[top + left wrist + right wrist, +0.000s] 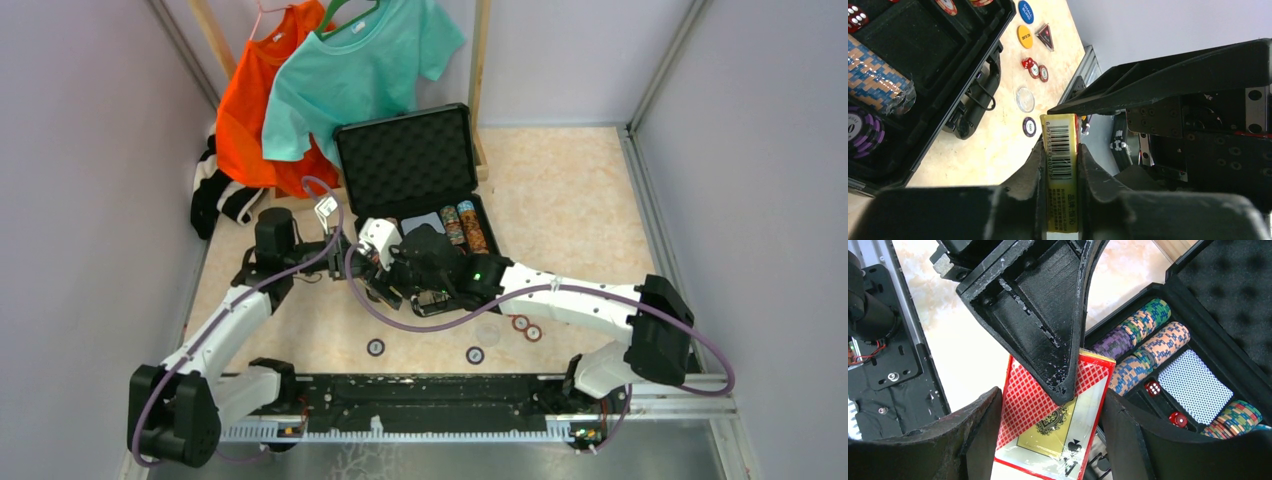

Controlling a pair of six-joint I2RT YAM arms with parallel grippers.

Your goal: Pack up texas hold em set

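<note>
The black briefcase [405,160] stands open at the back, foam lid up, with rows of multicoloured chips [1148,320], a blue-backed deck [1195,385] and red dice [1153,388] in its tray. Just in front of it both grippers meet on the red card box [1033,405]. My left gripper [1062,150] is shut on the box's thin yellow barcode edge [1063,165]. My right gripper [1050,405] spans the box's width, a finger against each side. Blue [1025,11] and yellow [1024,36] buttons, a red die [1027,63] and loose chips [475,355] lie on the table.
Orange [250,110] and teal [360,70] shirts hang at the back left over a heap of black-and-white cloth [215,190]. A clear disc [1025,99] lies near the case handle. The arms' base rail [430,400] runs along the near edge.
</note>
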